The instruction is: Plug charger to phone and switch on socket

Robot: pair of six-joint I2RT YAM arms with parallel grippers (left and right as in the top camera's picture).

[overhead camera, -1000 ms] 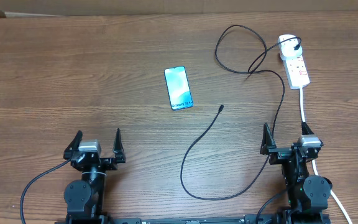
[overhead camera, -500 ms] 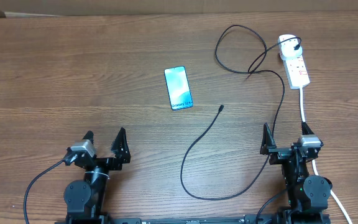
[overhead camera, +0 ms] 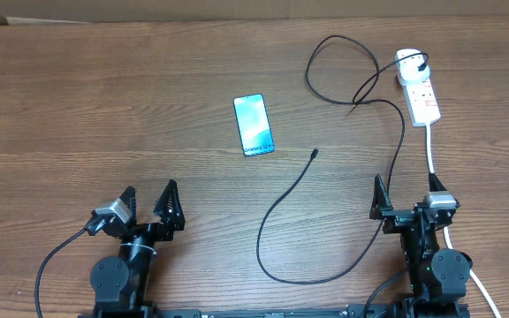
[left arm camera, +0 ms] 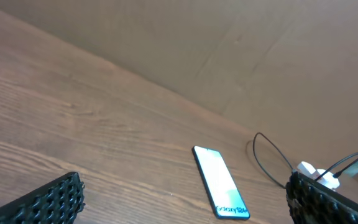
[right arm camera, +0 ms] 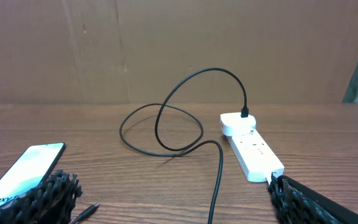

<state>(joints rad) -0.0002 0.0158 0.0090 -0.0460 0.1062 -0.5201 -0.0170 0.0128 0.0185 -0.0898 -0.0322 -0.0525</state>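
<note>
The phone [overhead camera: 254, 124] lies flat on the wooden table at centre, screen up; it also shows in the left wrist view [left arm camera: 221, 191] and the right wrist view [right arm camera: 20, 174]. The black charger cable [overhead camera: 285, 199] loops across the table. Its connector tip [overhead camera: 315, 153] lies free, right of the phone, and its other end is at a white plug in the socket block [overhead camera: 422, 97] at the far right. My left gripper [overhead camera: 148, 196] is open and empty near the front left. My right gripper [overhead camera: 405, 190] is open and empty near the front right, with the cable lying on the table below its fingers [right arm camera: 173, 199].
The socket's thick white cord [overhead camera: 433, 155] runs down the right side past my right arm. A cardboard wall [right arm camera: 179, 43] stands behind the table's far edge. The socket block [right arm camera: 252, 152] and cable loops [right arm camera: 179, 112] lie ahead of the right gripper.
My left gripper has turned to the right, towards the phone. The right arm, phone, cable and socket have not moved.
</note>
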